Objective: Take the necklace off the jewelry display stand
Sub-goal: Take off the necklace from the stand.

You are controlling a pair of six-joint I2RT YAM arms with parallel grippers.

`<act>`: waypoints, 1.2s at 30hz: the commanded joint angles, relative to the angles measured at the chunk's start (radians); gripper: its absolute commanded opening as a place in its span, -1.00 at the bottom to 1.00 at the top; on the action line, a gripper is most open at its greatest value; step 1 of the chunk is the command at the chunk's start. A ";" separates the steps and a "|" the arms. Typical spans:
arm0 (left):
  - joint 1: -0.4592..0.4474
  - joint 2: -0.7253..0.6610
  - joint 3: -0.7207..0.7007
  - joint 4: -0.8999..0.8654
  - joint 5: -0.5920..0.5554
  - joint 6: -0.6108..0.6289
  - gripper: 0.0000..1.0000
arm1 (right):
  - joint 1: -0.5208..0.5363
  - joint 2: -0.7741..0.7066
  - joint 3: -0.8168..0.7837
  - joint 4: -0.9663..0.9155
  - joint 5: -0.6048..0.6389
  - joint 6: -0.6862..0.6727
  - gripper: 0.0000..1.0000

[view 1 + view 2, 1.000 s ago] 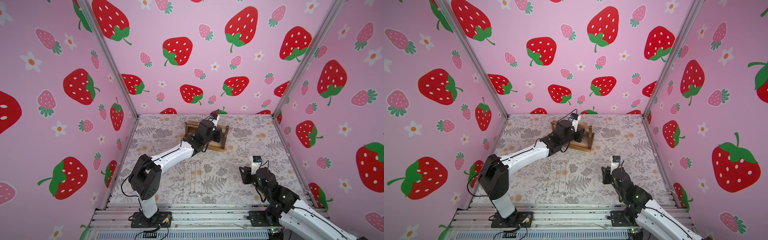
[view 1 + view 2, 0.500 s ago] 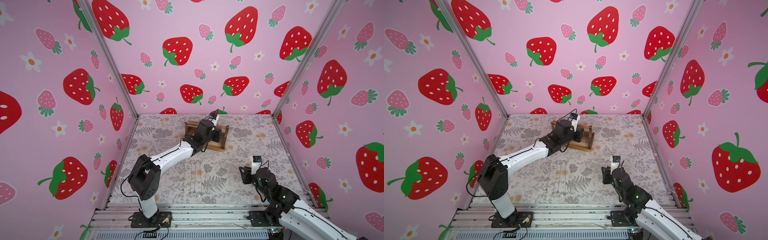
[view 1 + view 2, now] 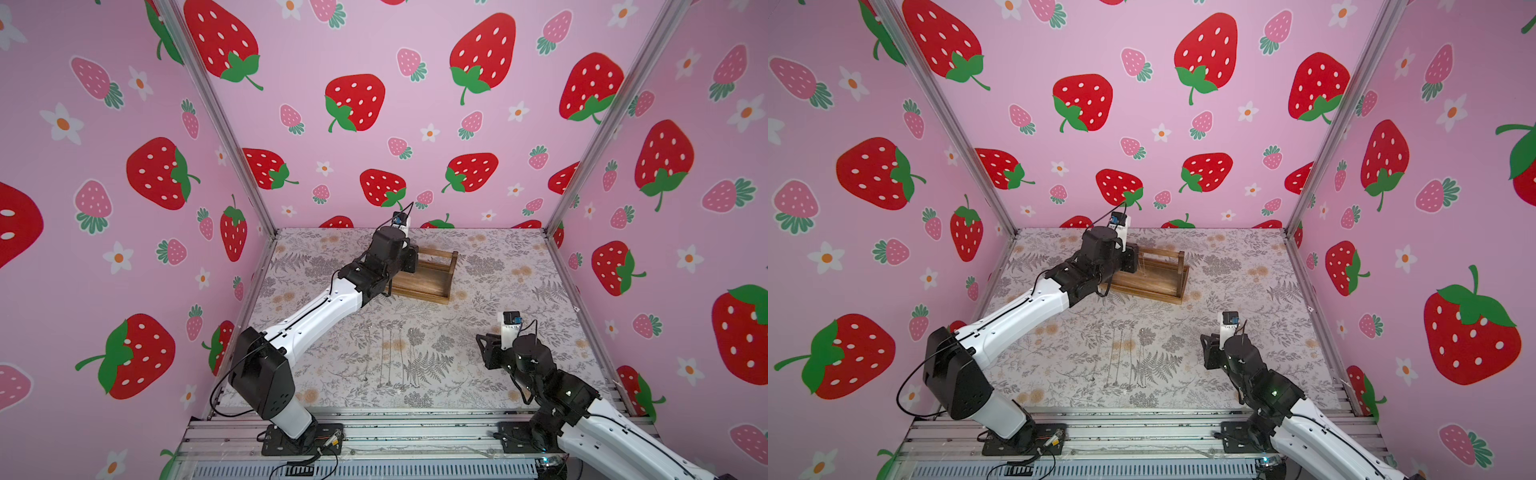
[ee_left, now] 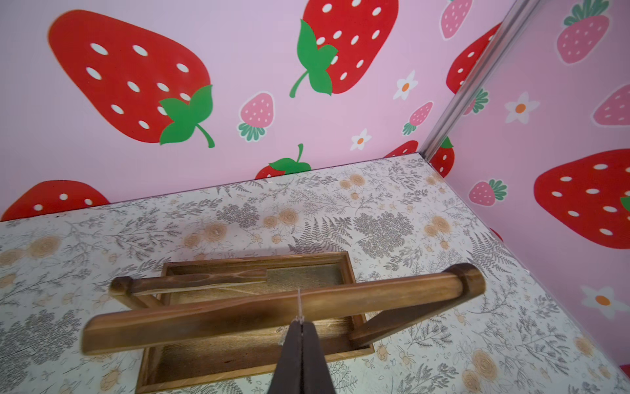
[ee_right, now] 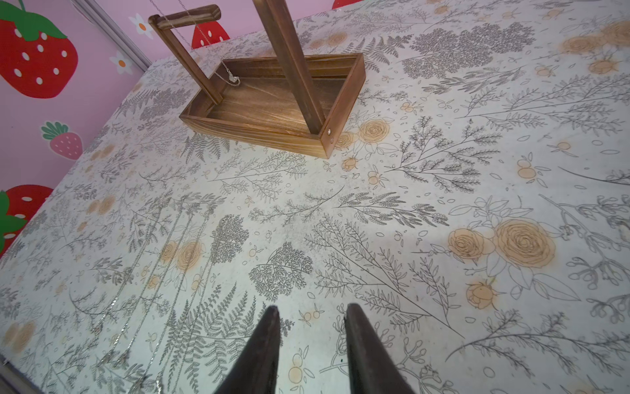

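Observation:
The jewelry display stand [image 3: 432, 279], a brown wooden rack on a tray base, stands at the back middle of the table in both top views. A thin silver necklace [image 4: 299, 302] is draped over its near top bar [image 4: 211, 315]. In the right wrist view the necklace chain [image 5: 223, 72] hangs from a bar down into the tray. My left gripper [image 4: 300, 322] is shut on the necklace right at that bar. My right gripper [image 5: 311, 313] hovers open over the front right of the table with nothing between its fingers.
Several silver chains [image 3: 390, 353] lie stretched out side by side on the floral table cover, left of the right gripper; these chains [image 5: 177, 238] also show in the right wrist view. Pink strawberry walls close the back and both sides. A metal rail [image 3: 395, 432] runs along the front.

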 commanded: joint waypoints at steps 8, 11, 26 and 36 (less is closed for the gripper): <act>0.123 -0.045 0.074 -0.174 -0.114 0.139 -1.00 | 0.001 0.104 0.207 -0.043 -0.438 -0.036 -0.23; 0.138 -0.043 0.074 -0.191 -0.192 0.181 -1.00 | 0.021 0.119 0.244 -0.040 -0.515 -0.030 -0.24; 0.044 -0.172 0.147 -0.634 0.100 0.101 -1.00 | 0.063 0.120 0.398 -0.129 -0.512 -0.117 -0.22; -0.058 -0.313 0.002 -0.522 0.666 -0.057 -1.00 | 0.063 0.185 0.471 -0.153 -0.647 -0.173 -0.17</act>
